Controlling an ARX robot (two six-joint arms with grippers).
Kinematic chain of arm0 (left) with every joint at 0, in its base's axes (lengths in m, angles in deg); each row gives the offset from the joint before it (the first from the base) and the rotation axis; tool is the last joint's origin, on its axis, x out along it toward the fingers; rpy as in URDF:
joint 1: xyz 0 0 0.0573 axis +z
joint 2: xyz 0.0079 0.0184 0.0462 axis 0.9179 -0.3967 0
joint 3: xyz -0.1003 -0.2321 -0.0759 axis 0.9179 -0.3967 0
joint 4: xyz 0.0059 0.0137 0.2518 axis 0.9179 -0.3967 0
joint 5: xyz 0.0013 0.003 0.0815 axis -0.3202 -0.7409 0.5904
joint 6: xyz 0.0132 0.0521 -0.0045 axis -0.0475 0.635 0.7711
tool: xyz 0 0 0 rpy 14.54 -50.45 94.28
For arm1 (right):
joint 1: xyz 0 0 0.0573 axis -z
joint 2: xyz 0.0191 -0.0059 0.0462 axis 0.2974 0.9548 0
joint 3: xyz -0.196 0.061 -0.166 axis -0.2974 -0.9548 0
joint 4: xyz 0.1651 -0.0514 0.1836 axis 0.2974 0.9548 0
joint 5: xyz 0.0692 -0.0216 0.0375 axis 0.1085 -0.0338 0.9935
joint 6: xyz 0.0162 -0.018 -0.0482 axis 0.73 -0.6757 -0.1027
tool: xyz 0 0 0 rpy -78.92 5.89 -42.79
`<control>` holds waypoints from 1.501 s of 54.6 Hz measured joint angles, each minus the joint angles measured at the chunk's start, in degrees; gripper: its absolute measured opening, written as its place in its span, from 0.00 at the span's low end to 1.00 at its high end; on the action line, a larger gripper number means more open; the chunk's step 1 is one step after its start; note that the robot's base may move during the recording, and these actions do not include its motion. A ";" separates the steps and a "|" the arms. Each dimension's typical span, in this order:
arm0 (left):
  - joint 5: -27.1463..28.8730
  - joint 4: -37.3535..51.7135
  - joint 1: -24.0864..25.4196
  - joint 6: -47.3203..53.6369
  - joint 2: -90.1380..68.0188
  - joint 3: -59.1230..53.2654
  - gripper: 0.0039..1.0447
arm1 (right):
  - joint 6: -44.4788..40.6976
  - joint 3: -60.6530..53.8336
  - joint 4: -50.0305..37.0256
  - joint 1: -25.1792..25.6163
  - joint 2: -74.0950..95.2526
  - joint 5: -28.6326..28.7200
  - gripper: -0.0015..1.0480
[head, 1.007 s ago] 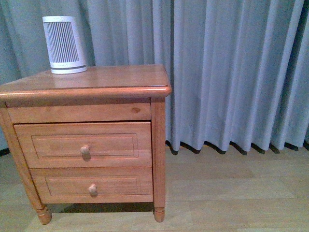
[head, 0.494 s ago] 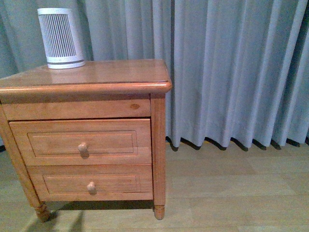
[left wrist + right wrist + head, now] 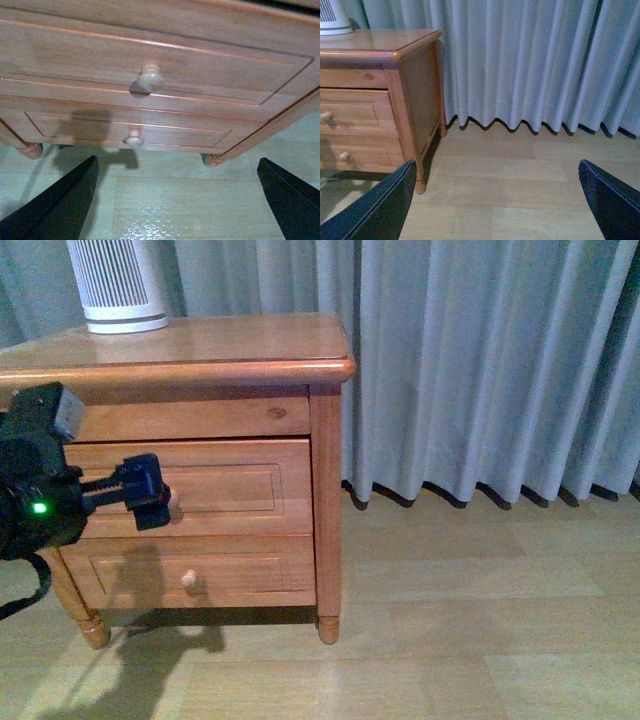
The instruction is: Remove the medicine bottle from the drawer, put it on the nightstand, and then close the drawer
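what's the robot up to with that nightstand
The left gripper is open and lined up at the round knob of the upper drawer, not yet gripping it. The drawer is shut, so no medicine bottle shows. The right gripper is open and empty, off beside the nightstand. A white ribbed device stands on top.

No readable txt, labels, brands or nos. in any view. Wood of nightstand plain; white ribbed device, upper left of frame, unmarked. Green dot lit on black arm housing, left edge.
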 joint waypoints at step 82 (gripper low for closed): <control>4.74 3.78 -2.58 6.97 -18.23 20.17 0.94 | 0.00 0.00 0.00 0.00 0.00 0.00 0.93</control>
